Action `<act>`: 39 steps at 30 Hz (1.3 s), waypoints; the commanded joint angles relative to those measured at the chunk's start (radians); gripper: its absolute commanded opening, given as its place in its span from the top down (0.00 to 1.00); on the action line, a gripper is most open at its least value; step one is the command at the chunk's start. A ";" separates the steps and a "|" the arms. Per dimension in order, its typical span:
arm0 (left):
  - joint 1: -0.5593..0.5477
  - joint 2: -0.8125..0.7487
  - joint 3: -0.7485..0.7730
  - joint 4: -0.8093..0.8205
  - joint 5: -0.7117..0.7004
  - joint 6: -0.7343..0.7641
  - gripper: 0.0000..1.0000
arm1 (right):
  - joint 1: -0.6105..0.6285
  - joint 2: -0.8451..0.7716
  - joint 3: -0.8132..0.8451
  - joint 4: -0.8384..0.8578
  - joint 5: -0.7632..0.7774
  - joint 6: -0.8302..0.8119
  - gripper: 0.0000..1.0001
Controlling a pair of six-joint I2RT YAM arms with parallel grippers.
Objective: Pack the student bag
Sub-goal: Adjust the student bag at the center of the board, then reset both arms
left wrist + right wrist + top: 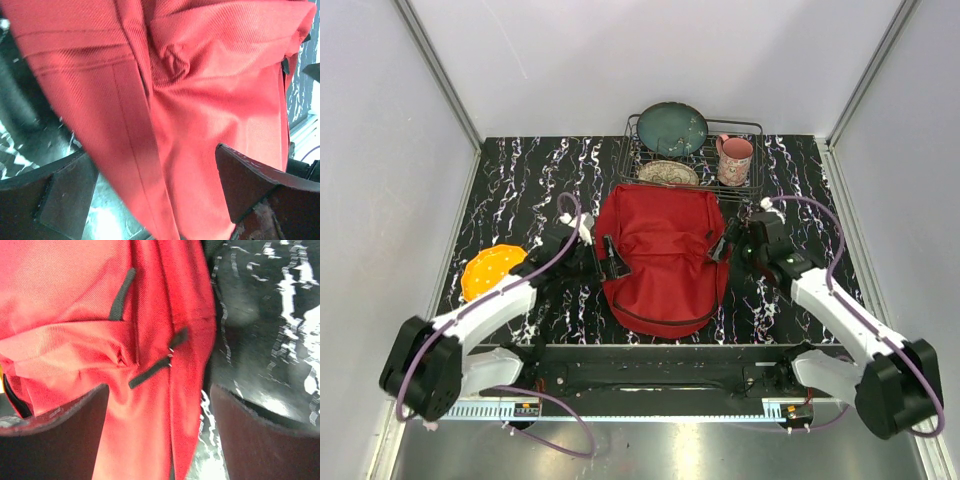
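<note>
The student bag (660, 255), a red fabric backpack, lies flat in the middle of the black marbled table. At its left edge my left gripper (601, 256) is open. In the left wrist view red fabric (200, 100) fills the frame and hangs between the two dark fingers (260, 190) without being pinched. My right gripper (730, 246) is at the bag's right edge, also open. In the right wrist view the bag's side seam (190, 390) and a black zipper pull (150, 372) lie between the wide-apart fingers (55, 440).
A wire dish rack (756, 128) stands behind the bag with a teal plate (672, 128), a patterned plate (668, 173) and a pink mug (734, 160). An orange round object (492, 270) lies at the left, under the left arm. White walls close in the table.
</note>
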 commanded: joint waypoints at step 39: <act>-0.005 -0.569 0.158 -0.650 -0.937 0.087 0.01 | -0.009 -0.152 -0.213 0.365 0.782 -0.455 0.00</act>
